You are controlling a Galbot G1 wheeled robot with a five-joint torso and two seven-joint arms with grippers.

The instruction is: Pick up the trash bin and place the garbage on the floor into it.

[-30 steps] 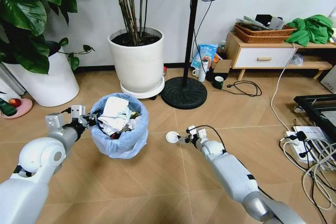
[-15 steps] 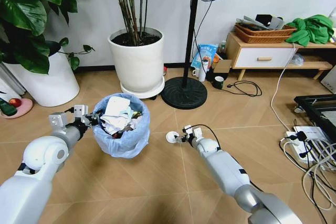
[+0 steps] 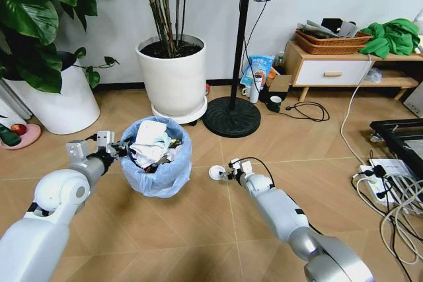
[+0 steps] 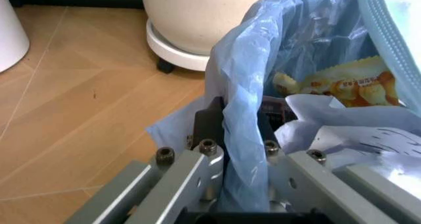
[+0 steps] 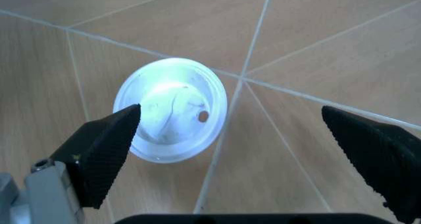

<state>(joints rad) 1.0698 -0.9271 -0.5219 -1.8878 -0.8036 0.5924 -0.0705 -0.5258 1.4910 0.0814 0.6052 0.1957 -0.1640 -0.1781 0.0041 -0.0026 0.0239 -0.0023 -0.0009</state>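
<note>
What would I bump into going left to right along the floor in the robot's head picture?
Left claw → trash bin it grips → white disc → right claw → tangle of cables.

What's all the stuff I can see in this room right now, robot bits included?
trash bin: one, light-blue bag liner, full of paper, on the floor left of centre.
white disc: one, lying on the floor right of the bin.
plant pots: two, white, behind the bin.
fan base: one, black, round, beside the middle pot.
cabinet: one, wood and white, far right, carrying a basket and green cloth.
cables: a white tangle, right edge.
left gripper: jaws shut on the trash bin's bagged rim.
right gripper: jaws open, at the disc.
</note>
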